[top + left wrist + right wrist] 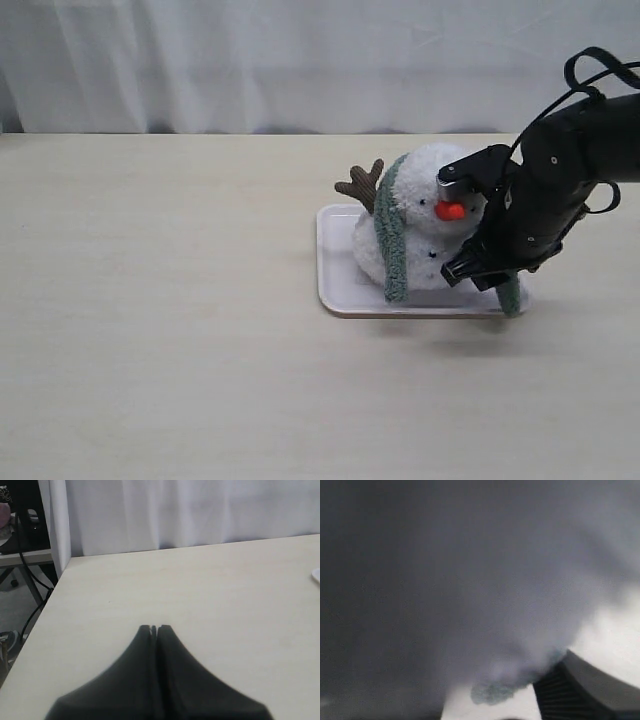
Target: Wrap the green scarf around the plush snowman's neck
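The right pincer (pixel 480 272) is pressing close beside the snowman (pixel 420 200) on the tray (pixel 335 285), its jaws about half open and closing; the green scarf (pixel 393 245) is draping down the snowman's far side, its other end hanging just below this pincer

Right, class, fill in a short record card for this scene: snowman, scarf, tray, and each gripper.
plush snowman: sits on the white tray, one brown twig arm sticking out
green scarf: draped over the snowman, one end hanging down its front, another showing at the tray's edge under the right arm
wrap around the neck: cannot tell if complete
right gripper: close against the snowman; jaws about half open and closing, wrist view blurred
left gripper: shut, empty, over bare table
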